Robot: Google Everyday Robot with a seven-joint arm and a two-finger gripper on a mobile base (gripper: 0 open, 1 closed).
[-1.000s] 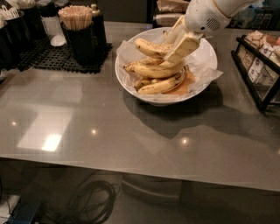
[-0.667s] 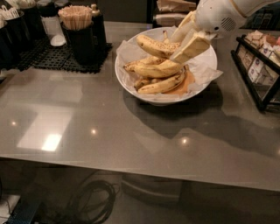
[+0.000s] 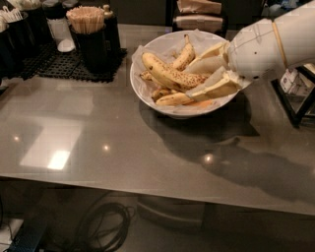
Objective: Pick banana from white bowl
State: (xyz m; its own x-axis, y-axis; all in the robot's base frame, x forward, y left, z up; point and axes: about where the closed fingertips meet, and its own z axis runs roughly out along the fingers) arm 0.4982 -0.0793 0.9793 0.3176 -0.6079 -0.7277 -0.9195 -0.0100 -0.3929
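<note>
The white bowl [image 3: 147, 98], lined with crumpled paper, stands at the back middle of the grey table. The banana [image 3: 170, 73], long, yellow and brown-speckled, lies across the top of the pile in it. My gripper [image 3: 191, 83] reaches in from the right over the bowl's right rim. Its two cream fingers [image 3: 209, 61] are closed on the banana's right end, one above and one below. Shorter bananas sit behind it [image 3: 185, 53] and under it [image 3: 172, 99].
A black holder of wooden stirrers [image 3: 87, 22] and dark containers stand on a black mat [image 3: 59, 66] at the back left. A black wire rack [image 3: 301, 96] stands at the right edge. Paper bags [image 3: 199, 7] sit behind the bowl.
My gripper has moved toward the front, still above the pile. The speckled banana has shifted toward the front with it.
</note>
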